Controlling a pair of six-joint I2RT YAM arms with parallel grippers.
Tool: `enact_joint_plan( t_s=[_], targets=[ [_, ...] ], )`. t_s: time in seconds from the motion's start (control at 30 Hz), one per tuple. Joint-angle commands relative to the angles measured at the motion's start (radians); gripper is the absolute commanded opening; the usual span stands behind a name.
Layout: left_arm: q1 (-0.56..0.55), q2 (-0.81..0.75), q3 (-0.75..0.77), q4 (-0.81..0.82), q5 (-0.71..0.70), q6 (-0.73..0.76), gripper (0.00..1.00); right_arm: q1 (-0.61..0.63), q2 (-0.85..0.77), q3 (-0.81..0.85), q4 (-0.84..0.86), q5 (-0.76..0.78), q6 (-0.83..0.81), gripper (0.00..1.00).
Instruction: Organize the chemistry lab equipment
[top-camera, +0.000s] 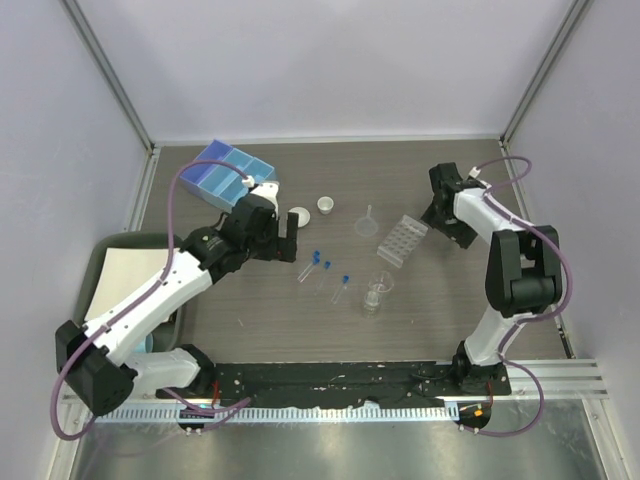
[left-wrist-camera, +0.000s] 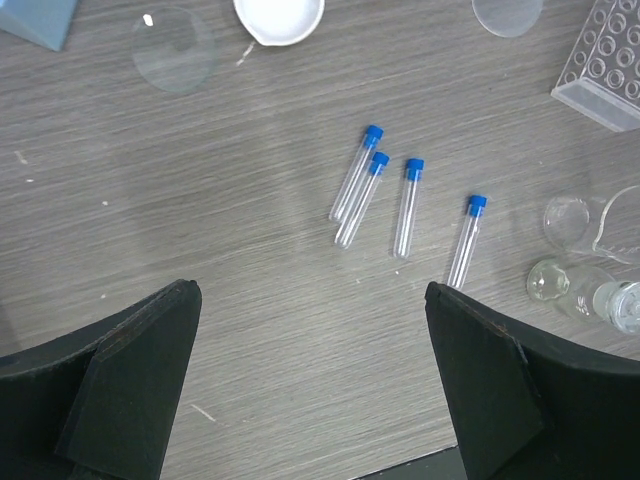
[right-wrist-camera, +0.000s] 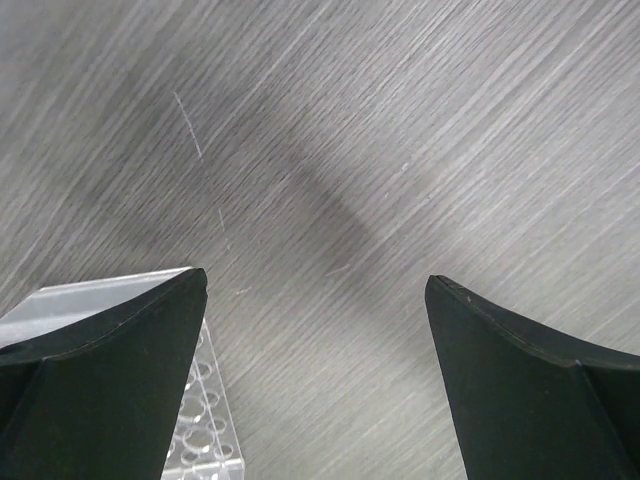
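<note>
Jaws are being held apart, empty: tubes (left-wrist-camera: 407, 205) are lying ahead of the left gripper (left-wrist-camera: 308, 300), the rack (right-wrist-camera: 200, 430) just beside the right gripper (right-wrist-camera: 315, 285).

Grey wood-grain table (top-camera: 400, 180), matte, with fine pale scratches. Boxed in on three sides by plain pale-lilac walls (top-camera: 330, 60). Slanting metal posts (top-camera: 108, 75) at both far corners. Along the near edge, a black plate (top-camera: 330, 378), then a ribbed metal rail (top-camera: 300, 412), then brushed steel (top-camera: 330, 455). Even, soft light; faint blurred shadows on the table.
</note>
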Motion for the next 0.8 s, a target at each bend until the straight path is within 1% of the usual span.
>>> enact_joint_plan(
  t_s=[0.0, 0.07, 0.1, 0.13, 0.2, 0.23, 0.3, 0.33, 0.43, 0.47, 0.57, 0.73, 0.77],
  targets=[
    [-0.006, 0.058, -0.014, 0.094, 0.069, -0.043, 1.00, 0.011, -0.190, 0.001, -0.012, 0.055, -0.036, 0.96],
    [-0.006, 0.077, -0.039, 0.152, 0.080, -0.057, 1.00, 0.023, -0.241, -0.014, 0.000, 0.016, -0.081, 0.96],
    [-0.006, 0.097, -0.048, 0.172, 0.080, -0.058, 1.00, 0.026, -0.296, -0.027, 0.011, -0.003, -0.093, 0.96],
    [-0.006, 0.106, -0.057, 0.194, 0.074, -0.061, 1.00, 0.035, -0.319, -0.033, 0.019, -0.056, -0.125, 0.96],
    [-0.006, 0.127, -0.077, 0.246, 0.071, -0.064, 1.00, 0.051, -0.377, -0.051, 0.038, -0.095, -0.144, 0.97],
    [-0.006, 0.150, -0.085, 0.261, 0.077, -0.066, 0.99, 0.076, -0.431, -0.059, 0.048, -0.125, -0.154, 0.96],
    [-0.006, 0.175, -0.112, 0.324, 0.092, -0.061, 0.97, 0.112, -0.473, -0.074, 0.060, -0.143, -0.173, 0.97],
    [-0.006, 0.201, -0.120, 0.343, 0.106, -0.060, 0.96, 0.148, -0.502, -0.074, 0.059, -0.146, -0.176, 0.96],
    [-0.009, 0.242, -0.131, 0.390, 0.103, -0.040, 0.94, 0.212, -0.522, -0.068, 0.031, -0.138, -0.191, 0.97],
    [-0.010, 0.270, -0.129, 0.401, 0.079, -0.035, 0.93, 0.254, -0.530, -0.070, 0.028, -0.138, -0.196, 0.97],
    [-0.015, 0.327, -0.119, 0.413, 0.049, -0.005, 0.89, 0.314, -0.540, -0.090, 0.020, -0.141, -0.188, 0.97],
    [-0.015, 0.385, -0.117, 0.423, -0.017, 0.020, 0.83, 0.339, -0.565, -0.151, 0.034, -0.172, -0.179, 0.97],
    [-0.015, 0.391, -0.117, 0.423, -0.023, 0.028, 0.80, 0.339, -0.569, -0.157, 0.037, -0.178, -0.182, 0.97]
  ],
)
